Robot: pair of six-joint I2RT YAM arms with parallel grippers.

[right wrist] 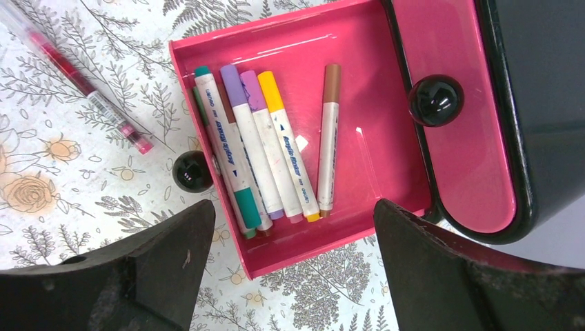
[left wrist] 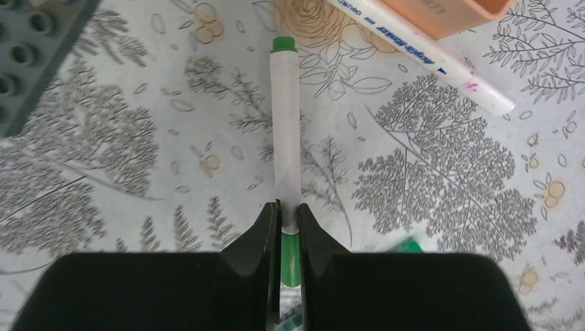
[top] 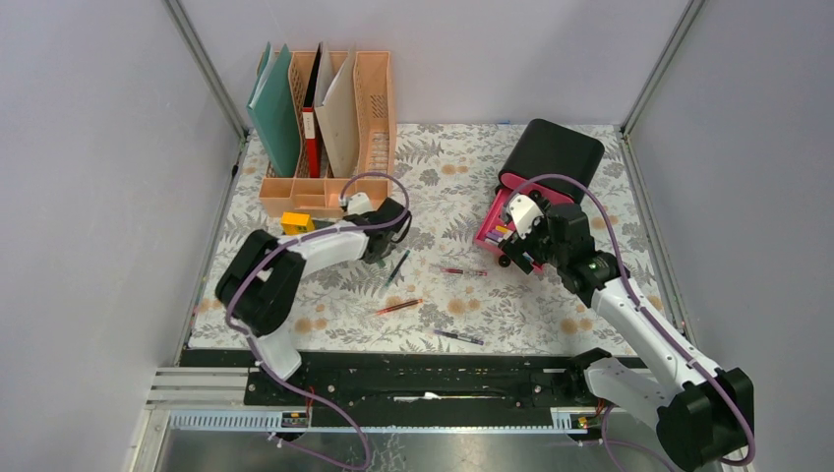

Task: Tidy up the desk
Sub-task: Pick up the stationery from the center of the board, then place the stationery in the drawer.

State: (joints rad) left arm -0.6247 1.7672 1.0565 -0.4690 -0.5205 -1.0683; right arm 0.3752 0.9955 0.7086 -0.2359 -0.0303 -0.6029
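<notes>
Left tool around green-capped marker, both ends visible

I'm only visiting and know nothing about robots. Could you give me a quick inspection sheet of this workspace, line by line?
Surface: desk covered in white cloth printed with grey ferns and tan flowers.
Job's things: white marker with green cap held in the left gripper; pink plastic drawer pulled out of the black drawer box, with several markers inside.
Clutter: red pen, pink-tipped pen and purple pen loose on the cloth; yellow block beside the peach plastic file rack.
Grippers: left gripper shut on the green-capped marker; right gripper open above the drawer, holding nothing.
Cables: purple cables loop along both arms.
Surroundings: grey walls on three sides.
</notes>
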